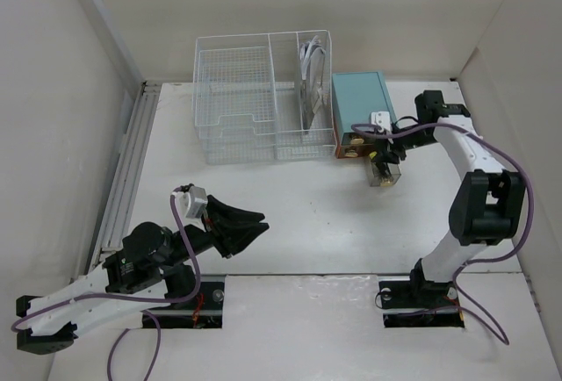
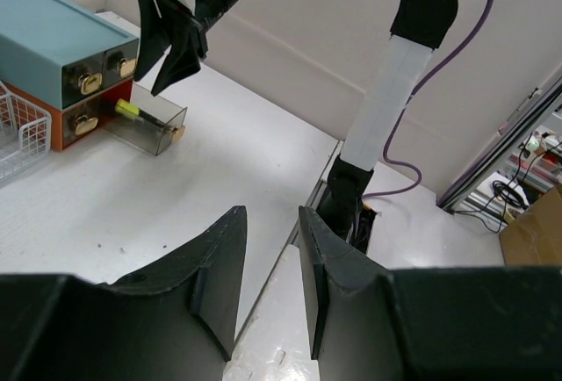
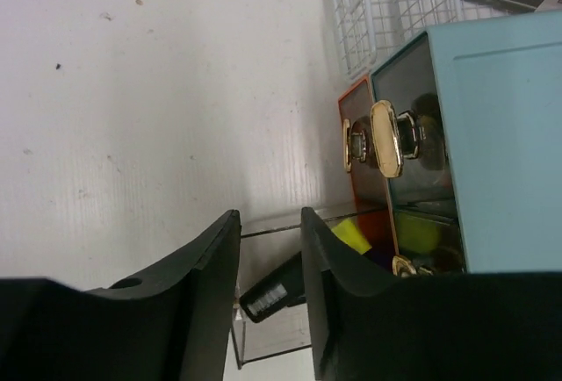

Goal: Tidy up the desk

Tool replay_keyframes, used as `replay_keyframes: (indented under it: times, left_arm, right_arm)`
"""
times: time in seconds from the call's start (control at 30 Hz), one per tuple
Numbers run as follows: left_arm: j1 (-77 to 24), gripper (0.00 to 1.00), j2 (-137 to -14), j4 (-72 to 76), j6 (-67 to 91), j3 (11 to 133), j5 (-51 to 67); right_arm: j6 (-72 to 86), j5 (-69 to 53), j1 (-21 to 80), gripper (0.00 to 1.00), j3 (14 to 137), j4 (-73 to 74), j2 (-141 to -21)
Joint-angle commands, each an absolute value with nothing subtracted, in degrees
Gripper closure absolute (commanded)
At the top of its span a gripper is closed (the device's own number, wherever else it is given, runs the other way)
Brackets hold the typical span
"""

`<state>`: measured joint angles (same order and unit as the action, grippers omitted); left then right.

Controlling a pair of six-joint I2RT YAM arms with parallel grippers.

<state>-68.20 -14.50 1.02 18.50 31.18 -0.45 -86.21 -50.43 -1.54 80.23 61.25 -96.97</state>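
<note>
The desk (image 1: 307, 232) is a white tabletop. At its back right stands a teal box of small drawers (image 1: 360, 111), with one clear drawer (image 1: 385, 176) pulled out. A black marker with a yellow cap (image 3: 274, 291) lies in that drawer (image 3: 263, 328). My right gripper (image 1: 382, 160) hangs just above the drawer, open, with nothing between its fingers (image 3: 219, 258). From the left wrist view, the right gripper (image 2: 171, 52) hovers over the drawer (image 2: 151, 128) and marker (image 2: 133, 111). Over the front left of the desk my left gripper (image 1: 252, 227) is open and empty.
A white wire basket organizer (image 1: 263, 91) stands at the back beside the teal box, with pale items in its right compartment. Gold knobs (image 3: 385, 140) front the shut drawers. Pale walls ring the desk; the right arm's base (image 2: 347, 205) is near the front edge.
</note>
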Motion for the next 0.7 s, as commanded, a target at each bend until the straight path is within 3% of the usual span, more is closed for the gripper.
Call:
replay_keyframes:
  times: [0.0,0.03,0.13,0.3,0.43,0.67]
  left_arm:
    - [-68.47,0.73,-14.77,4.48,17.93,31.03,0.35]
    - [-68.47,0.73,-14.77,4.48,17.93,31.03,0.35]
    - [-68.47,0.73,-14.77,4.48,17.93,31.03,0.88]
    - [-68.47,0.73,-14.77,4.48,17.93,31.03,0.88]
    - [-68.47,0.73,-14.77,5.01,17.93,31.03,0.88]
    - [-68.47,0.73,-15.91,6.59,17.93,30.50,1.41]
  right_arm:
    - [-87.36,-54.23,-1.93,0.63,79.10,62.58,-93.35]
    - [-87.36,-54.23,-1.93,0.82,78.58,62.58,-93.34]
    - [-87.36,-53.45,-2.46,1.00,76.56,63.11,-91.94]
    - [-86.32,-49.84,-2.46,1.00,69.81,61.88,-87.55]
    - [-84.29,-36.78,-2.46,1.00,66.72,59.51,-83.77]
    - [-74.02,-27.34,-2.46,1.00,65.30,51.34,-86.91]
